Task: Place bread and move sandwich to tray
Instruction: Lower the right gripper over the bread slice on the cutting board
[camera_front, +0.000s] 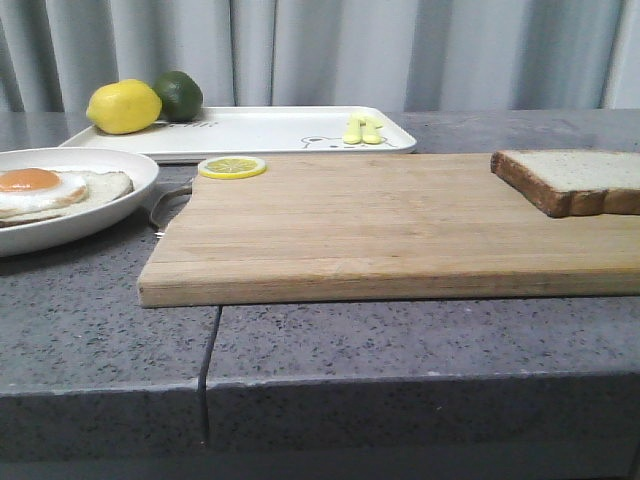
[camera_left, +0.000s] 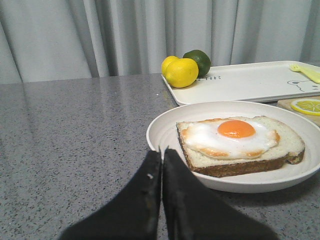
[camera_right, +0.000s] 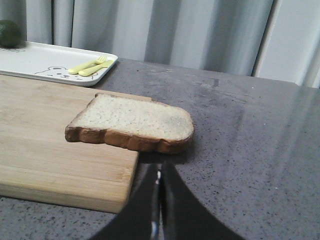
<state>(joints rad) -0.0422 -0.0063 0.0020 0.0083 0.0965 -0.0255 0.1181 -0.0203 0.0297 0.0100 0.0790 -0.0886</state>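
Both grippers closed, empty.
Your right gripper (camera_right: 159, 172) sits just short of bread (camera_right: 132, 122); left gripper (camera_left: 161, 155) beside sandwich (camera_left: 239, 142).

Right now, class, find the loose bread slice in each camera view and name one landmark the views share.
Front view: bread at far right, on the cutting board's right end.
Left wrist view: not in it.
Right wrist view: bread centre, overhanging the board's corner.
Shared landmark: the white tray, seen in all three.
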